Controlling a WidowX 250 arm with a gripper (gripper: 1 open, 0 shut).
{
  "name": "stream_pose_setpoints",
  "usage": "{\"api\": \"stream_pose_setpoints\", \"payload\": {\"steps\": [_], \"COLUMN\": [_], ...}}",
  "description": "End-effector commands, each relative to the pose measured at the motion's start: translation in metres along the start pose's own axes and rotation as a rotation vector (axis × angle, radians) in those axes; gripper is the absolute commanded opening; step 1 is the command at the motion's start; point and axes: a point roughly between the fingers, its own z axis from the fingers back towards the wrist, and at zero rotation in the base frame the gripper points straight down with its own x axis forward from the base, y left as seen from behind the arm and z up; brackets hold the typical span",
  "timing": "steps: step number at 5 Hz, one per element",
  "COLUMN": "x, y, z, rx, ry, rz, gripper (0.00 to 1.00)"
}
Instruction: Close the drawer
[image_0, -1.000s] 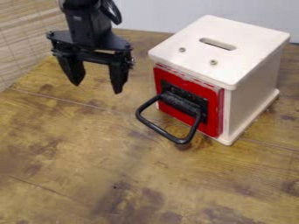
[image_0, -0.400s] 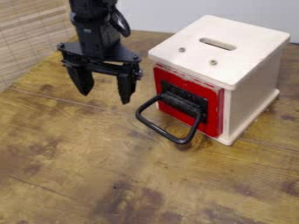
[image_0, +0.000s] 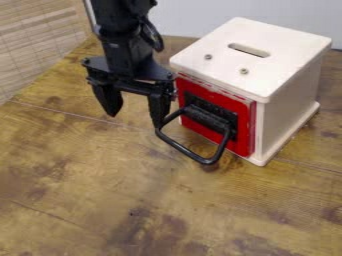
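The red drawer (image_0: 198, 92) with its black front panel (image_0: 211, 112) sits in the cream-white cabinet (image_0: 261, 70), its front about level with the cabinet face. Its large black loop handle (image_0: 194, 146) lies out over the wooden table. My black gripper (image_0: 134, 107) hangs open just left of the drawer front, above the handle's left end. Its right finger (image_0: 163, 110) is close to the drawer's red left edge; I cannot tell if it touches. It holds nothing.
The wooden table (image_0: 120, 200) spreads out to the front and left. A woven beige wall panel (image_0: 34, 40) stands at the back left. The cabinet top has a slot (image_0: 249, 48) and two small screws.
My gripper has moved right and a little down, from the back left of the table towards the drawer front. It stays open. The drawer and handle have not visibly moved.
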Motion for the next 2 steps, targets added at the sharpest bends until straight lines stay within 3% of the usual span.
{"api": "stream_pose_setpoints", "payload": {"steps": [1, 2], "x": [0.0006, -0.0005], "y": [-0.0109, -0.0144], "z": [0.0080, 0.0041], "rx": [-0.027, -0.040], "ry": [-0.047, -0.054], "rz": [-0.037, -0.049], "gripper": [1.00, 1.00]}}
